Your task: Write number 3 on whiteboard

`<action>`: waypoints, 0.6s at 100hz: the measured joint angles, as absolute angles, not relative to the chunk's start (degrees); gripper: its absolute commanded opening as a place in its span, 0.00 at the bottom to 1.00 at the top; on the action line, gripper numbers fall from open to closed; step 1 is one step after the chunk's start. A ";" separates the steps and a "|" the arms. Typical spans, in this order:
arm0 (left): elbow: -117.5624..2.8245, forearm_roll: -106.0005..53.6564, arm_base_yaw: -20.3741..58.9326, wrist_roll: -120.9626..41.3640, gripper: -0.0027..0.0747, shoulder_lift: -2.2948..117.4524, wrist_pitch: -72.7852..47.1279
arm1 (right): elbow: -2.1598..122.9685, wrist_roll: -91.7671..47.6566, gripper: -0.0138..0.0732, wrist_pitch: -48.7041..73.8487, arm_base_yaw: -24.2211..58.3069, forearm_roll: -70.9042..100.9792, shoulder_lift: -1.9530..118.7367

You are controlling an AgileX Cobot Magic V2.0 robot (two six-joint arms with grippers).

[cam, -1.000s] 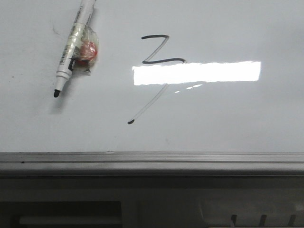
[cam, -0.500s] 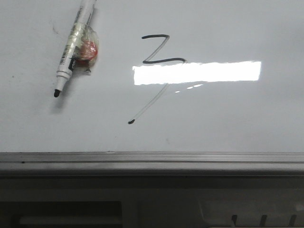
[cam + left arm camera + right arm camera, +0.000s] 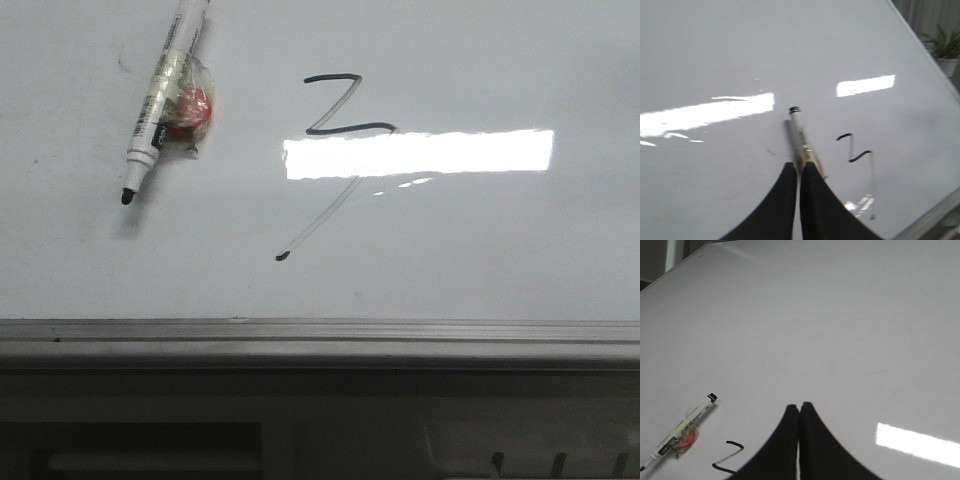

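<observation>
The number 3 [image 3: 335, 105] is drawn in black on the whiteboard [image 3: 480, 240], with a faint tail that ends in a dark dot. A white marker [image 3: 160, 90] with a taped red lump lies on the board to the left of the 3, black tip toward the frame rail [image 3: 320, 335]. No gripper touches it in the front or right wrist views. My left gripper [image 3: 799, 165] is shut and hides the tip end of the marker [image 3: 799, 132]; the 3 [image 3: 855, 147] is beside it. My right gripper [image 3: 799, 406] is shut and empty over bare board, apart from the marker [image 3: 682, 430] and the 3 [image 3: 730, 455].
A bright lamp reflection [image 3: 420, 153] crosses the 3's tail. Below the rail the front view shows a dark ledge [image 3: 320, 440]. A potted plant [image 3: 945, 45] stands past the board's edge in the left wrist view. The board's far corner [image 3: 685, 257] shows in the right wrist view.
The whole front view has shifted slightly right, marker and 3 together. Neither has moved on the board.
</observation>
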State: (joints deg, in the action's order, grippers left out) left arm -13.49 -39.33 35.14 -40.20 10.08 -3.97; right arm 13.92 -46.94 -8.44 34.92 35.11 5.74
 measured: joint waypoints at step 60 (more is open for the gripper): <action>0.06 -13.45 8.15 -12.29 0.01 -0.31 -9.17 | 13.92 -46.94 0.09 -8.44 34.92 35.11 5.74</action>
